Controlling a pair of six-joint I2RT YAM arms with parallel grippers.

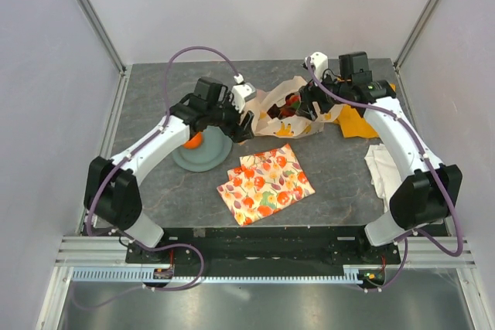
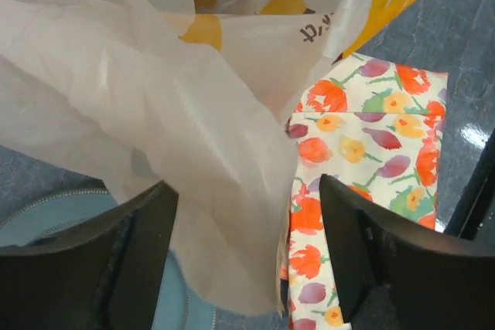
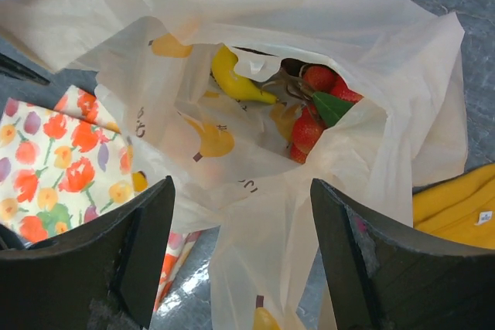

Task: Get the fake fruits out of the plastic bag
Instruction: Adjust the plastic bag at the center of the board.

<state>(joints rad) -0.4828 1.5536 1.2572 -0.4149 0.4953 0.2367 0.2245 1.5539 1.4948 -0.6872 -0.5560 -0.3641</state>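
— Well, how much has been taken from the thin translucent cream plastic bag (image 3: 402,59)?

— Only one glossy orange plastic fruit (image 1: 192,141) is seen outside, set on the round grey-blue plate (image 1: 207,158). A yellow banana-shaped plastic fruit (image 3: 236,79) and red plastic fruits (image 3: 317,102) are yet to be removed.

— And the bag?

— It is found mid-back on the dark grey worktop (image 1: 155,83). Nothing is grasped: the left pincer (image 2: 246,199) is spread astride a bag fold, the right pincer (image 3: 241,191) is spread above the mouth.

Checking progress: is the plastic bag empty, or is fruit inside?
Not empty: the plastic bag gapes open, and the right wrist view shows a yellow banana and red strawberry-like fruits inside.
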